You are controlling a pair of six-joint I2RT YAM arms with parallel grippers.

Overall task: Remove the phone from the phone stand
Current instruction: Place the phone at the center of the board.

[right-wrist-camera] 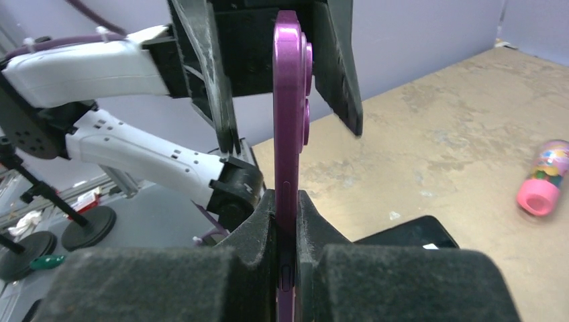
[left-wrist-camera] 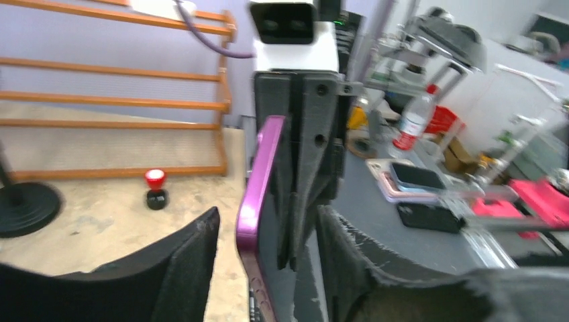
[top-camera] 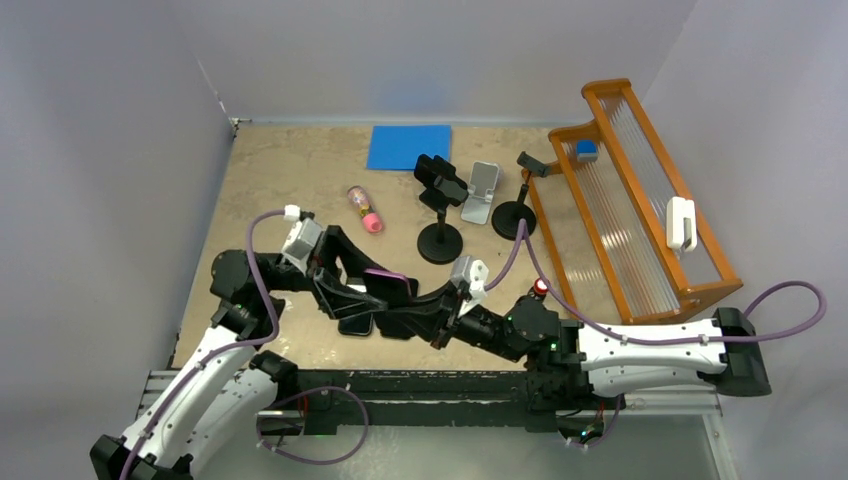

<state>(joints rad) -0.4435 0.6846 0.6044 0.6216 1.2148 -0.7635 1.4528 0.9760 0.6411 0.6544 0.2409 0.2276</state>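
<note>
Phone (right-wrist-camera: 287, 134) is clamped in right fingers (right-wrist-camera: 258, 231), left fingers (right-wrist-camera: 335, 60) parted, over tan tabletop (right-wrist-camera: 436, 154) walled in grey.

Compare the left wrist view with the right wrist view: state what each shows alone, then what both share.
Left wrist only: the orange rack and a red button on the table. Right wrist only: the pink bottle lying on its side. Both: the purple phone seen edge-on, clamped by the right gripper, with the left gripper open around it, its fingers clear of the phone.
</note>
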